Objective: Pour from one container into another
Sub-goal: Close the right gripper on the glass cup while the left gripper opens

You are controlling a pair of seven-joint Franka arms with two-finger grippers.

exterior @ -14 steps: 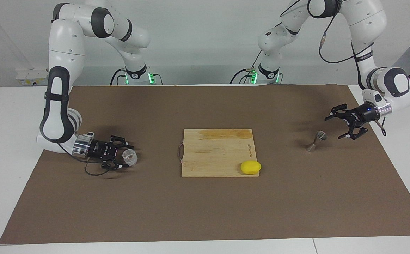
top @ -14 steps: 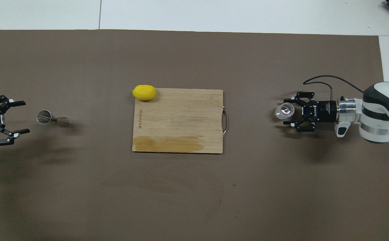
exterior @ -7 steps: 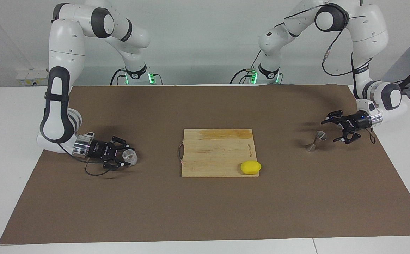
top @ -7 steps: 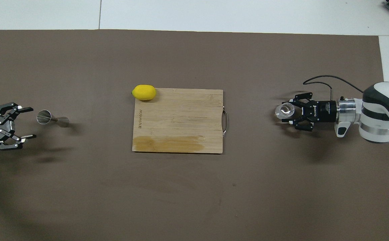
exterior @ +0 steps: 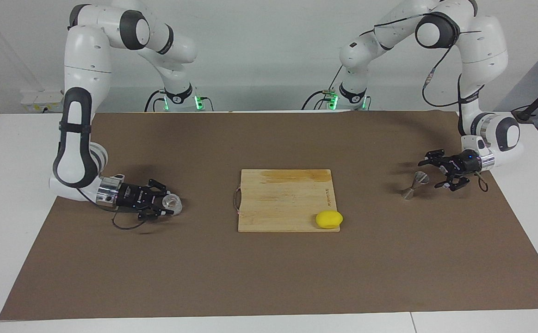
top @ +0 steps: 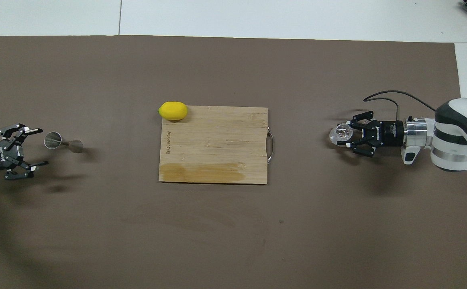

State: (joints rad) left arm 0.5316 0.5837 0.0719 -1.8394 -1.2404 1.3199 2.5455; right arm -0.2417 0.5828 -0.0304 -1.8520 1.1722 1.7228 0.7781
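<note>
R tool (exterior: 170,206) closed on glass cup (exterior: 172,202)

Illumination is bright, even and diffuse, from overhead; no hard-edged shadows anywhere. The matte brown paper mat (exterior: 269,268) covering the desk shows no glare. Soft, blurred shadows lie on it: one under the right claw (exterior: 164,206), a fainter one beside the small hourglass-shaped metal jigger (exterior: 414,184) on the side toward the rectangular pale wooden cutting board (exterior: 285,200). The small clear glass cup (top: 341,134) carries small white highlights. The oval yellow lemon (top: 172,110) at the board's corner is evenly lit. Both views are sharp across the frame, without visible motion blur. Straight mat edges show negligible distortion.
</note>
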